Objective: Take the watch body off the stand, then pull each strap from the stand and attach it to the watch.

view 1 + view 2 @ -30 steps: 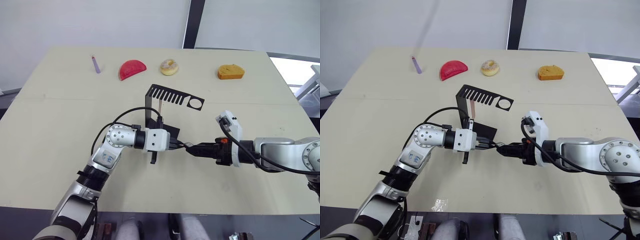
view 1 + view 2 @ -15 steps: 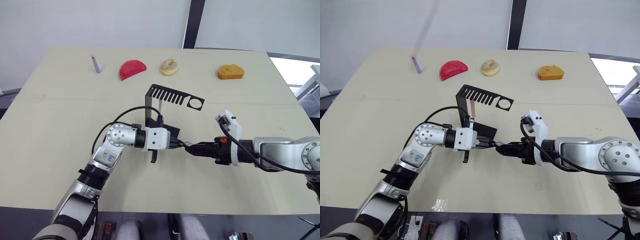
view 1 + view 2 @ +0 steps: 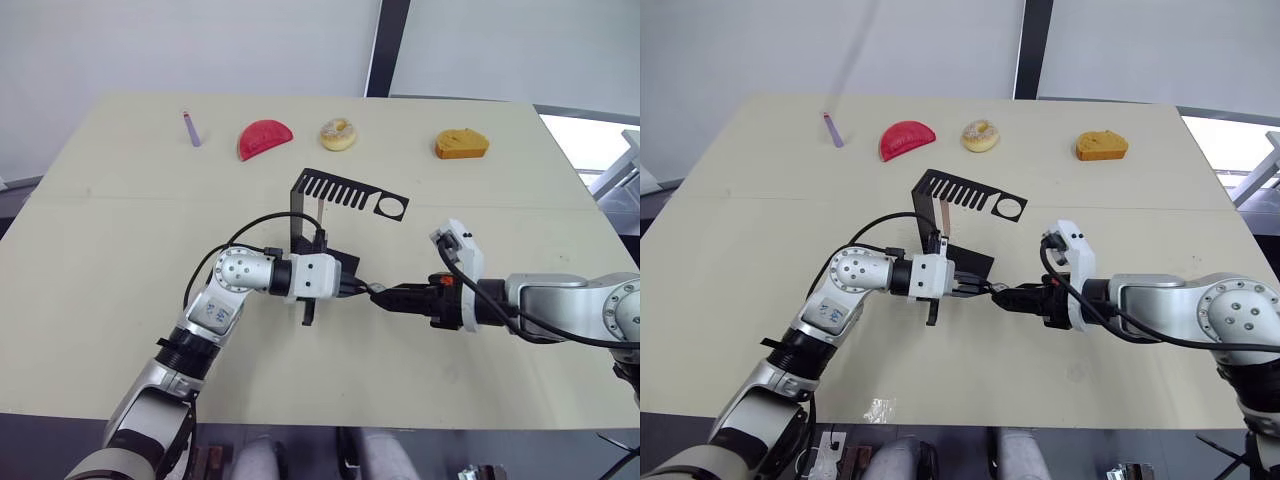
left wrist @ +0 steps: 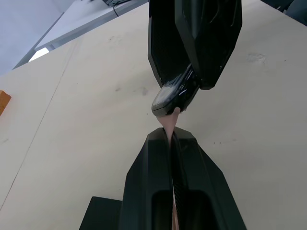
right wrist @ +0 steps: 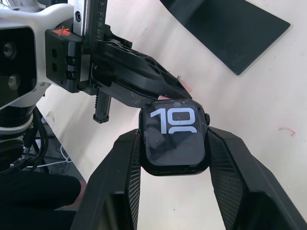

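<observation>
The two grippers meet tip to tip over the middle of the table (image 3: 120, 300), just in front of the stand's base.

Right gripper (image 5: 173, 143): fingers clamped on either side of the watch body (image 5: 173, 139), screen facing the wrist camera and showing light digits. In the left eye view the watch body (image 3: 380, 293) sits between the two arms, above the tabletop.

Left gripper (image 4: 171, 139): fingers pressed together on a thin pink strap (image 4: 169, 125), of which a short tip sticks out past the fingertips. That tip touches the edge of the watch body (image 4: 173, 96). Whether it is seated in the case cannot be told.

Stand (image 3: 305, 215): upright behind the left gripper, near the table's centre, with its slotted top arm reaching toward the robot's right and ending in a round hole (image 3: 391, 207). A second pale strap (image 3: 320, 212) hangs from the slotted arm beside the upright.

Open room: bare tabletop lies to the left of the left arm, in front of both grippers toward the near edge, and to the right behind the right arm.

Far edge, well apart from the work: a purple stick (image 3: 191, 128), a red half-round piece (image 3: 264, 138), a doughnut (image 3: 338, 133) and an orange chunk (image 3: 461, 144), set in a row.
</observation>
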